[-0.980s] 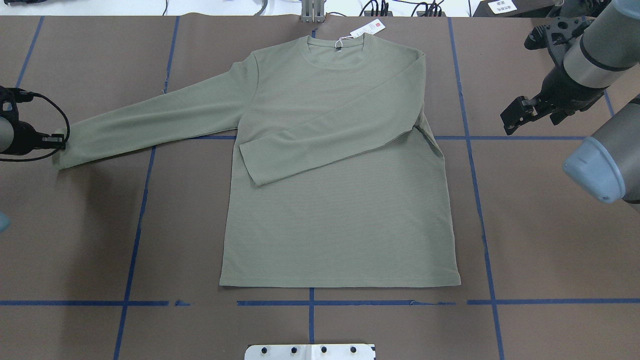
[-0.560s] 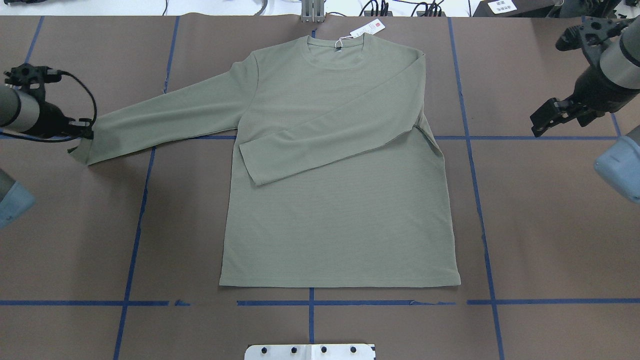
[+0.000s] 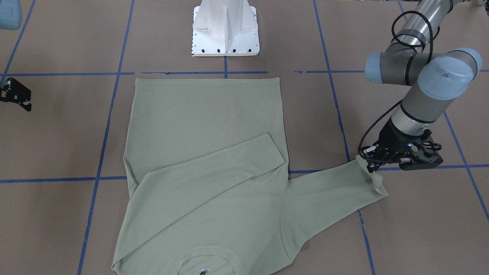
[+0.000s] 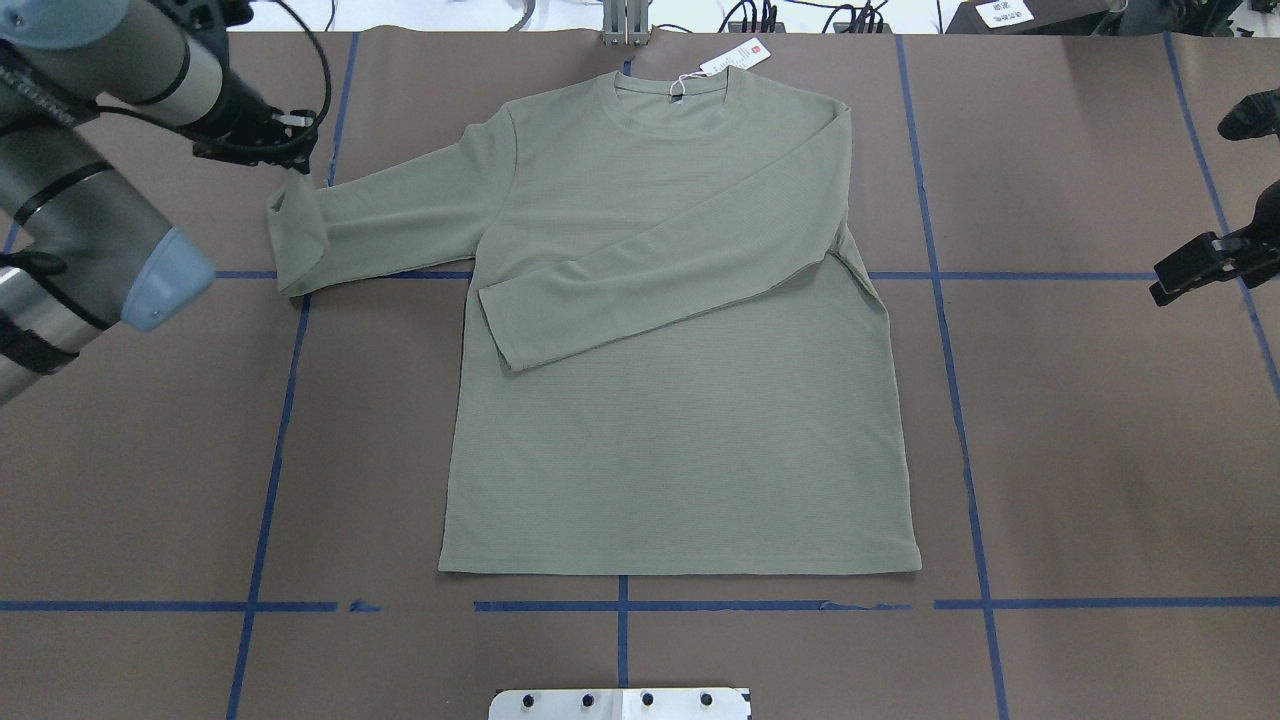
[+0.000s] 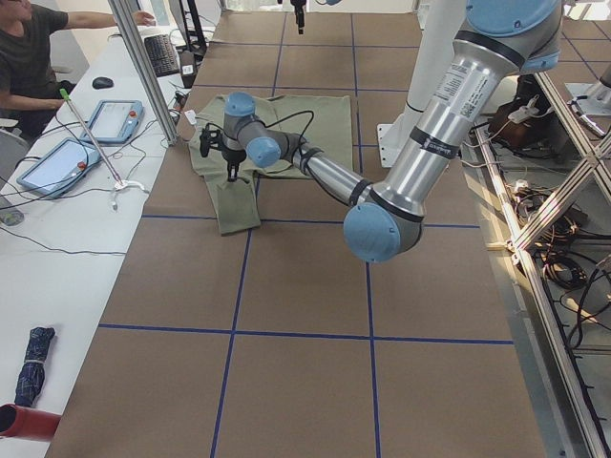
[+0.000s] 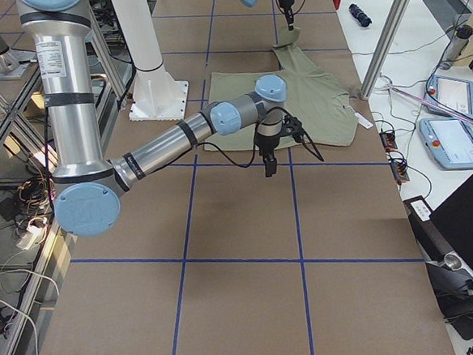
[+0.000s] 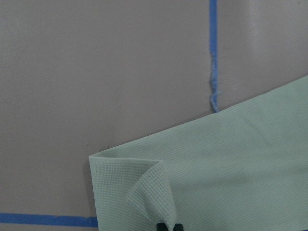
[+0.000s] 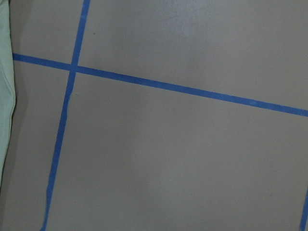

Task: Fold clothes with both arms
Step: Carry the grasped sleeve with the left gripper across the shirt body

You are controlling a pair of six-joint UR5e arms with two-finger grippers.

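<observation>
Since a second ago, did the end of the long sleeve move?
Yes. Pinched by the left gripper, the sleeve cuff slid right in the overhead view, from far left of the vertical blue tape line up to it.

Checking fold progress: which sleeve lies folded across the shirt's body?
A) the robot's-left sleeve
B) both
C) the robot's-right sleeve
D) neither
C: the right sleeve lies diagonally over the front of the shirt, while the left hand holds the left sleeve out to the side.

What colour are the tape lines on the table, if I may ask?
The tape lines are blue, clearest in the overhead exterior view.
</observation>
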